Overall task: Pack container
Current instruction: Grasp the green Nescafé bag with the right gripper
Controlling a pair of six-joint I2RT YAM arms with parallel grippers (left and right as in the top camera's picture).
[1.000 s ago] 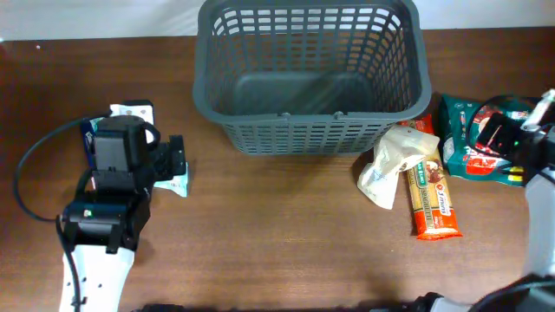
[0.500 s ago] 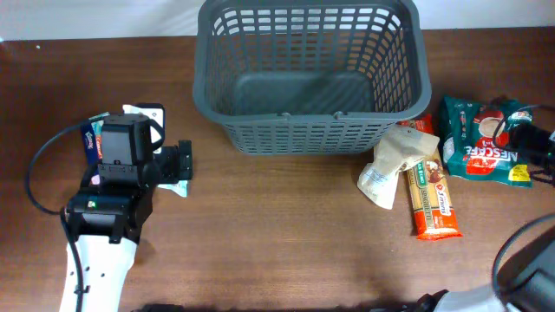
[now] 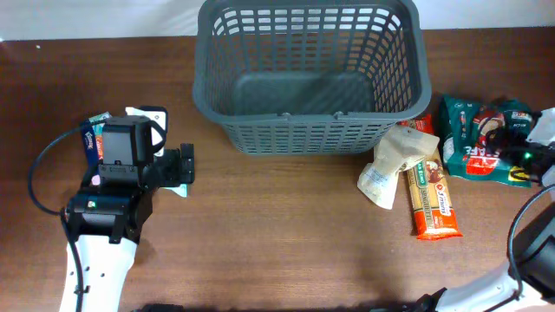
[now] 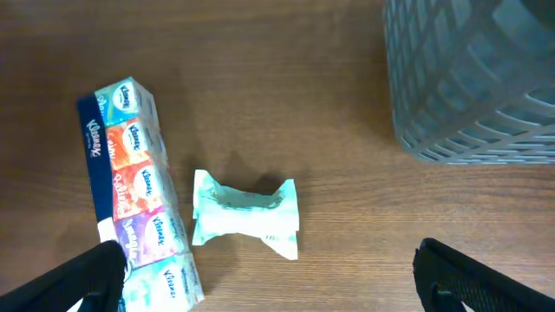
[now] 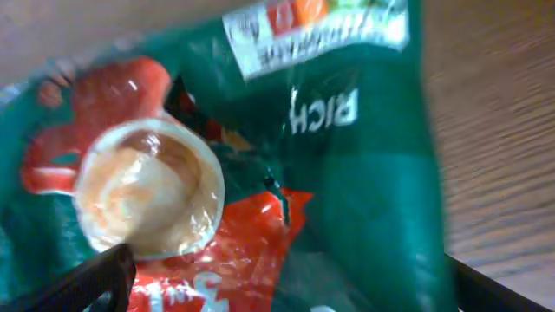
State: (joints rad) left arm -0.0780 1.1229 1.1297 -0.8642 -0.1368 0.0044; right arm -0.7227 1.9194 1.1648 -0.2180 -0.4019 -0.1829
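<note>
**A:** Where did the container stand?

**B:** The container [image 3: 303, 134], a big dark grey lattice basket, stood at the far middle of the wooden table [image 3: 286, 251], upright with its mouth up. In my left wrist view its slotted wall filled the far right corner.

**A:** And your left hand?

**B:** My left gripper [image 3: 184, 165] was out on the left side, well apart from the basket. Its jaws were spread as wide as they go and had hold of nothing. Below it lay a small pale green and white packet [image 4: 247, 212], creased in the middle. Just to the left of that was a long Kleenex tissue multipack [image 4: 134, 195], lying at a slant. The two were near each other but not touching.

**A:** Your right hand?

**B:** My right gripper [image 5: 286, 260] was at the right edge, low over a green Nescafé bag [image 3: 473, 143] with a printed coffee cup. The jaws were wide apart, one finger over the bag and the other just past its right edge in the wrist view. I could not tell whether they touched it; nothing was clamped.

**A:** Anything else nearby?

**B:** Between that bag and the basket lay a beige pouch [image 3: 395, 165], leaning over an orange-red oblong packet [image 3: 431, 199]. The pouch's far end sat just beside the basket's near right corner.
</note>
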